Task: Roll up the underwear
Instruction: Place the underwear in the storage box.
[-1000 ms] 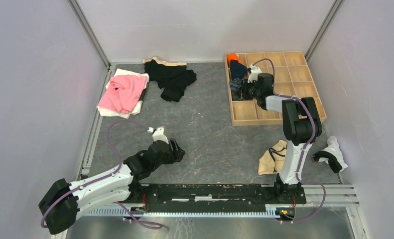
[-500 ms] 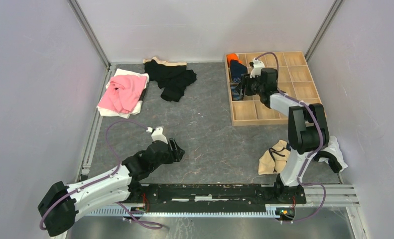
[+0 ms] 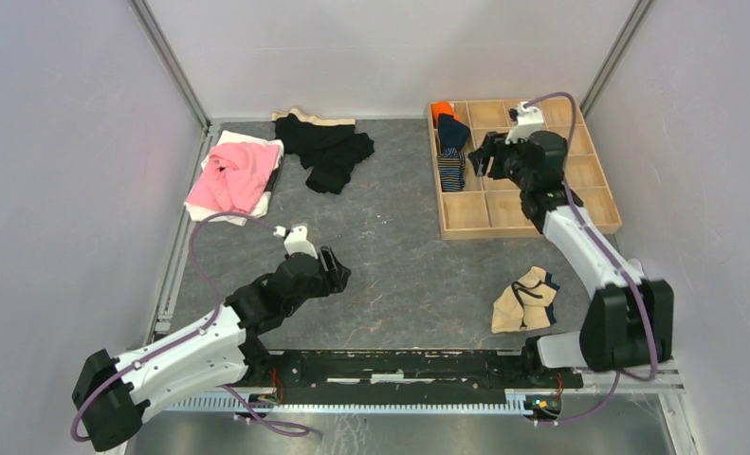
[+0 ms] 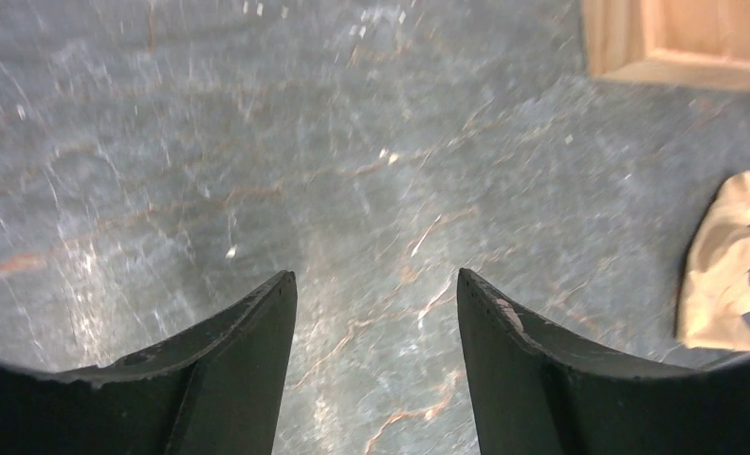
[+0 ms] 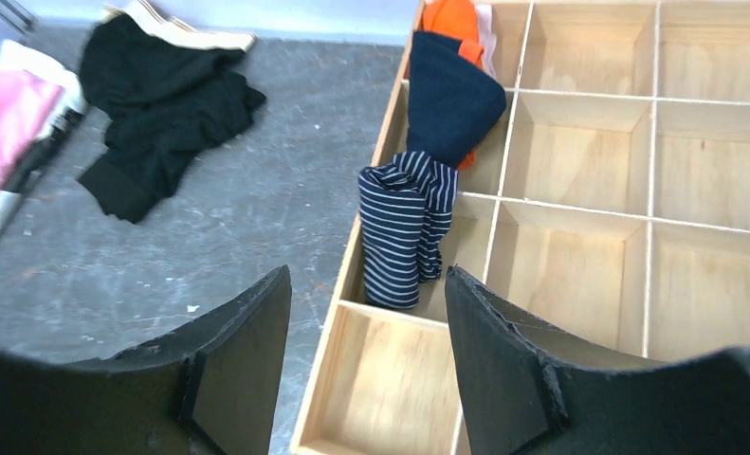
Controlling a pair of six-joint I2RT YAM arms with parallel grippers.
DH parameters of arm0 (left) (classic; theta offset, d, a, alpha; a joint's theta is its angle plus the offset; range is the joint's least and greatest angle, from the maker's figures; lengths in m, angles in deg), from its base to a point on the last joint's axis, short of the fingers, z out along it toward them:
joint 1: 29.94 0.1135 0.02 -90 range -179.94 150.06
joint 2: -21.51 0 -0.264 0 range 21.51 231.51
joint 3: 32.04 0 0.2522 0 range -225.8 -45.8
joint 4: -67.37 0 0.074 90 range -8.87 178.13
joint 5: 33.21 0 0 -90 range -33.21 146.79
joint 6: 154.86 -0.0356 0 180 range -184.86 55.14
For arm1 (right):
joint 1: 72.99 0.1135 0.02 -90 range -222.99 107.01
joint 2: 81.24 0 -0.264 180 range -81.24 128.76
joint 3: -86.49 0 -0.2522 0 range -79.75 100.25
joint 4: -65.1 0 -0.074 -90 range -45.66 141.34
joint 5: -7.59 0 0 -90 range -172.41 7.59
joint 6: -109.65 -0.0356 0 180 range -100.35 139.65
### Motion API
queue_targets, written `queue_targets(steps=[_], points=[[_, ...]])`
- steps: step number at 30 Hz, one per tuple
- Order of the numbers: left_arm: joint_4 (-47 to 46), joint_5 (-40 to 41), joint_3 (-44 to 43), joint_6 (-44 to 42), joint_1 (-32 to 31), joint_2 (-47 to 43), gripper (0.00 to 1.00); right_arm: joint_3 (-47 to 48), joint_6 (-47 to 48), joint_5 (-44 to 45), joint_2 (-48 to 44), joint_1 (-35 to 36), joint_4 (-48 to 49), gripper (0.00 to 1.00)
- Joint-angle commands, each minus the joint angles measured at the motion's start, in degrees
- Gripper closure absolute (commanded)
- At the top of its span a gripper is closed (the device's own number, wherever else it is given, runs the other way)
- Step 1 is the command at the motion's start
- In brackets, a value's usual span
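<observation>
A navy striped rolled underwear (image 3: pixel 449 172) (image 5: pixel 404 232) stands in a left-column compartment of the wooden tray (image 3: pixel 484 232) (image 5: pixel 579 207). Behind it in the same column are a plain navy roll (image 3: pixel 453 133) (image 5: pixel 451 95) and an orange one (image 3: pixel 442 112) (image 5: pixel 451 19). My right gripper (image 3: pixel 478 156) (image 5: pixel 366 270) hovers open above the tray, just right of the striped roll, holding nothing. A beige underwear with dark trim (image 3: pixel 522 299) (image 4: pixel 722 270) lies crumpled on the table near the right arm's base. Over bare table stands my left gripper (image 3: pixel 340 271) (image 4: pixel 375 275), open and empty.
A pink garment (image 3: pixel 233 175) on white cloth lies at the back left, with black garments (image 3: pixel 328 147) (image 5: pixel 162 114) beside it. Most tray compartments hold nothing. The tray's near corner (image 4: pixel 674 38) shows in the left wrist view. Walls close in three sides.
The right gripper opened wider and drew up and to the right, away from the striped roll, which stays in its compartment. The left arm shifted slightly forward.
</observation>
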Motion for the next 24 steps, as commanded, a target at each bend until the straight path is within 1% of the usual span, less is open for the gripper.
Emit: queue_targets(steps=[1,5,8,11,15,17,19,21,24], points=[[4.32,5.18,-7.18,-5.46,0.74,-0.93,0.31,-3.91,-3.71,1.51,-11.74,0.02,-3.17,0.34],[7.96,6.6,-10.31,-6.2,0.83,-2.35,0.3,-8.47,-4.35,2.23,-22.71,-0.01,-7.97,0.34],[11.24,7.57,-12.23,-6.09,0.83,-4.23,0.29,-12.57,-3.65,1.28,-30.26,0.03,-10.42,0.35],[15.34,10.16,-14.17,-5.77,0.79,-6.73,0.29,-16.31,-2.17,0.01,-37.05,-0.01,-13.83,0.34],[17.78,12.17,-15.43,-5.55,0.83,-8.89,0.23,-19.28,0.89,-1.86,-42.93,0.05,-20.1,0.34],[18.58,12.48,-15.73,-5.27,0.83,-9.6,0.22,-20.36,2.15,-3.52,-44.87,0.02,-22.77,0.33],[18.61,12.54,-15.69,-5.17,0.83,-9.75,0.19,-21.11,3.7,-5.36,-46.24,0.03,-25.15,0.33],[18.3,12.6,-16.07,-5.39,0.83,-8.88,0.17,-21.7,4.42,-5.44,-47.68,0.01,-27.5,0.33],[16.67,12.38,-17.17,-7.37,0.83,-6.01,0.14,-23.85,3.28,-3.88,-50.56,0.05,-28.56,0.33]])
